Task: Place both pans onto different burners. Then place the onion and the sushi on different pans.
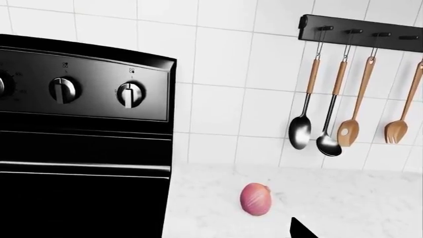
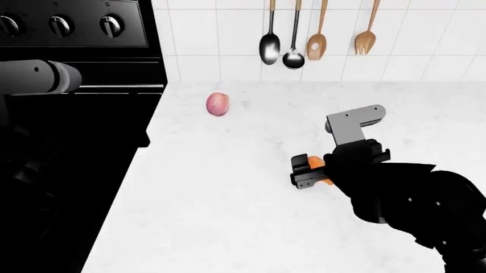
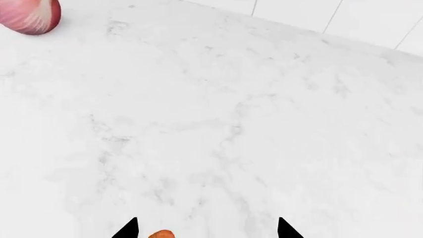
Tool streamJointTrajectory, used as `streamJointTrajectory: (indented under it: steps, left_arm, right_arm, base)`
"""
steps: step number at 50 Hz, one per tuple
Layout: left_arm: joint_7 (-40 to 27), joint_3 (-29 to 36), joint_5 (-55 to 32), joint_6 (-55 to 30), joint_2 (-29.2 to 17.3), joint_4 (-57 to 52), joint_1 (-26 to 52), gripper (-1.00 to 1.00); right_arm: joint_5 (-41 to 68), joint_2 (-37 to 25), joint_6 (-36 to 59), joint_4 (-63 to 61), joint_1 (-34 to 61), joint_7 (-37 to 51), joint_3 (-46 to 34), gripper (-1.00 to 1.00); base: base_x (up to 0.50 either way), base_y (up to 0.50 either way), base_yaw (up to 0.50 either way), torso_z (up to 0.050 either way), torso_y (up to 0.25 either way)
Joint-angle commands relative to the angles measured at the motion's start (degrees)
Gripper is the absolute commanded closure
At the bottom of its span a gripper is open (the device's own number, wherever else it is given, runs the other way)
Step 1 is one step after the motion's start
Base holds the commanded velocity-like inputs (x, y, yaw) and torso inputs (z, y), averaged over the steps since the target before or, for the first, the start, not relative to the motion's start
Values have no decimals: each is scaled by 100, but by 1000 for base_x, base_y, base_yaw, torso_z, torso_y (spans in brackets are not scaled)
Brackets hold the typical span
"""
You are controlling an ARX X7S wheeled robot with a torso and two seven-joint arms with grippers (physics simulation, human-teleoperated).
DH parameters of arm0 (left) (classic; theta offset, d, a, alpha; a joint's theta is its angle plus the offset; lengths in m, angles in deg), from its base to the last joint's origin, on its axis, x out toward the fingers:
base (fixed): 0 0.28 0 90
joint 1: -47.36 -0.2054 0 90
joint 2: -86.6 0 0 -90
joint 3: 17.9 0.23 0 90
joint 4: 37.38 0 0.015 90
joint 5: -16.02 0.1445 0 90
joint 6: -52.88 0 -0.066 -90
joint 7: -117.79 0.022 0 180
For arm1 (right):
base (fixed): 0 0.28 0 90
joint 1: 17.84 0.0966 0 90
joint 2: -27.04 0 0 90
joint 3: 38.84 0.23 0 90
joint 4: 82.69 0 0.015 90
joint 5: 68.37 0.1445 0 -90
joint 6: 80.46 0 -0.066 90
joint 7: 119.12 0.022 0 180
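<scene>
**On the marble counter: right gripper astride the sushi, onion well apart**

On the white marble counter (image 2: pixel 227 199) beside the black stove (image 2: pixel 76 142), the right gripper (image 2: pixel 310 172) sits low over the sushi (image 2: pixel 317 164). In the head view only an orange sliver of the piece shows, tucked against the black gripper body. In the right wrist view the two dark fingertips (image 3: pixel 129 229) stand spread apart, and the orange top of the sushi lies between them, nearer one tip than the other. The jaws are released, not closed on the piece; whether either finger touches it cannot be told.

The onion (image 2: pixel 217 104) rests on the counter near the tiled back wall (image 2: pixel 425 62), just beside the stove's edge and well apart from the sushi. The left wrist view shows it standing alone on the marble, with a dark tip of the left gripper (image 1: pixel 300 230) at the picture's edge; whether that gripper is spread or clenched cannot be told. The left arm (image 2: pixel 38 77) reaches across the stove front, below the row of knobs (image 2: pixel 111 25).

Four utensils (image 2: pixel 292 34) hang on the wall above the counter. No pan or burner outline can be made out on the dark stove.
</scene>
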Motion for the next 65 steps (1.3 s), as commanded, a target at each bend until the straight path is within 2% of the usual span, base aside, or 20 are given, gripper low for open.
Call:
streamJointTrajectory:
  steps: [1,42,43,65]
  left_arm:
    - [-27,38,-8,6,9,-1,24,-100]
    - [-16,90,2,80,3,10,6,-100]
    - [-13,91,7,82,3,10,2,-100]
    - [20,91,23,132,-20,16,-24,-100]
  right_arm:
    - [170,-187,-20,-304,-287,151,87,-100]
    - [84,-177,-315,-307,-816,-42,-64,-100]
    - [83,-174,-320,-302,-820,-45,-66,100]
    - [232,-257,-339,-563,-893,86,18,100]
  base:
    - [0,0,0,0,0]
    - [0,0,0,0,0]
    - [0,0,0,0,0]
    - [0,0,0,0,0]
